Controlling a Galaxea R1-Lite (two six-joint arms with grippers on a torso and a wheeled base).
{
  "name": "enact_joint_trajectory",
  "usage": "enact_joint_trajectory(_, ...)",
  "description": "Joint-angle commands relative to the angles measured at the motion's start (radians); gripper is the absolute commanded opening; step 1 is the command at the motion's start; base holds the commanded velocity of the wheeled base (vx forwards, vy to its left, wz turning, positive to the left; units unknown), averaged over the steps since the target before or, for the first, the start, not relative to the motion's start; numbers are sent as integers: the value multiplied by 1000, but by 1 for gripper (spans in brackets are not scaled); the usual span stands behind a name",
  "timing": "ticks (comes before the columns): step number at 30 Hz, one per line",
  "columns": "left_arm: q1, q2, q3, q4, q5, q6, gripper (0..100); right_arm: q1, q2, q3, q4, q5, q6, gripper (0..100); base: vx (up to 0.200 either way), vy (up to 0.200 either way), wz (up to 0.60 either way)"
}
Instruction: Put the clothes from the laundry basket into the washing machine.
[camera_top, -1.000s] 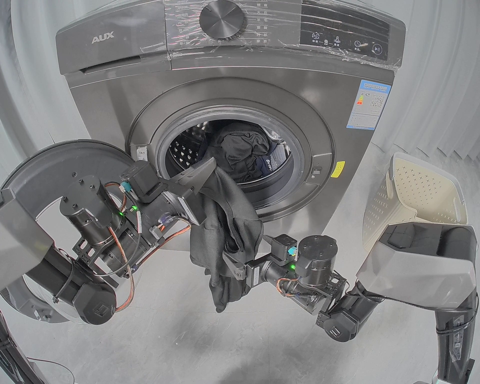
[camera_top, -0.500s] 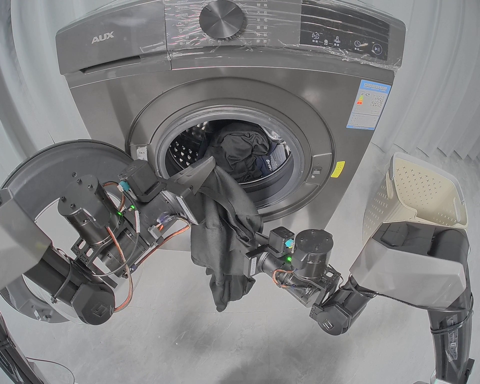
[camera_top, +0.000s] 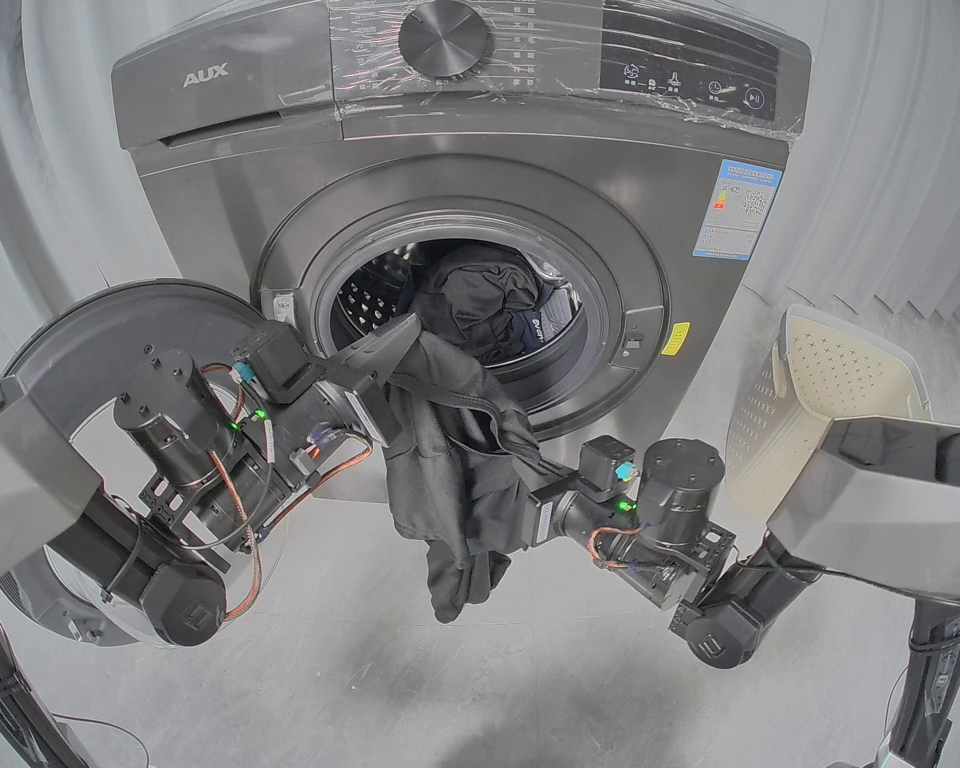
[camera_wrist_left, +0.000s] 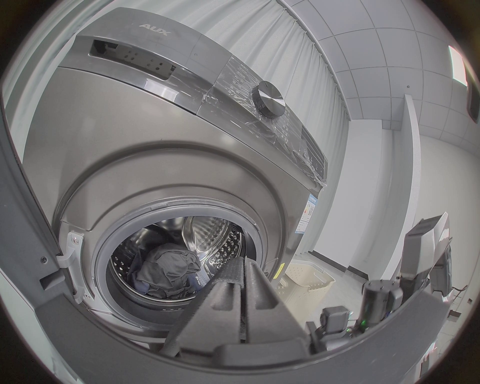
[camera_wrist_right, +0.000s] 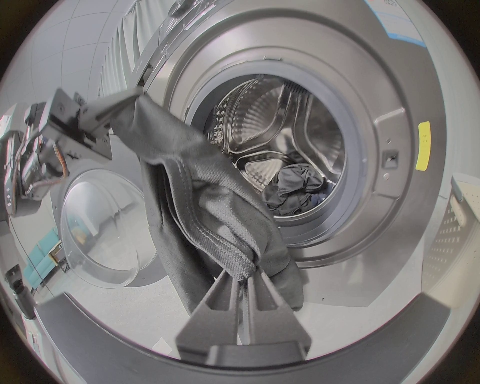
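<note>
The dark cloth (camera_top: 450, 440) hangs in the air just in front of the round hole of the washing machine (camera_top: 620, 200), and it is not inside yet. The right gripper (camera_wrist_right: 245, 275) is now higher and more to the right than it was a second ago, when it was low down by the hanging end of the cloth. Its jaws are now pinched tight on a fold of the cloth. The left gripper (camera_top: 400, 340) is almost where it was, near the left rim of the hole, with its jaws pressed together on the top corner. So the cloth is now held between the two and hangs down about as low as before. We think this means both arms have a good hold and the cloth is ready to be pushed into the hole, so this piece is about halfway there. Now we count. There is one dark cloth in the jaws. There is one heap of dark clothes (camera_top: 480, 295) already in the drum, and we cannot tell how many pieces are in it. There are two grippers and one washing machine with one round door (camera_top: 110, 330) open on the left. There is one laundry basket (camera_top: 850, 380) on the right, and we see no clothes in the part that shows.
</note>
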Motion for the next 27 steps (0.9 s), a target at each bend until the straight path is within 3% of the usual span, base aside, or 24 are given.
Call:
enact_joint_trajectory(1,7,1,2,-1,0,0,0,-31,-106,53,3,0,-3,0,0,0,0)
enact_joint_trajectory(9,10,-4,18,-1,-1,0,0,-105,-177,46,11,0,-17,0,0,0,0)
enact_joint_trajectory(27,-2,-119,145,1,-14,15,0,-122,-390,82,-23,-3,28,0,0,0,0)
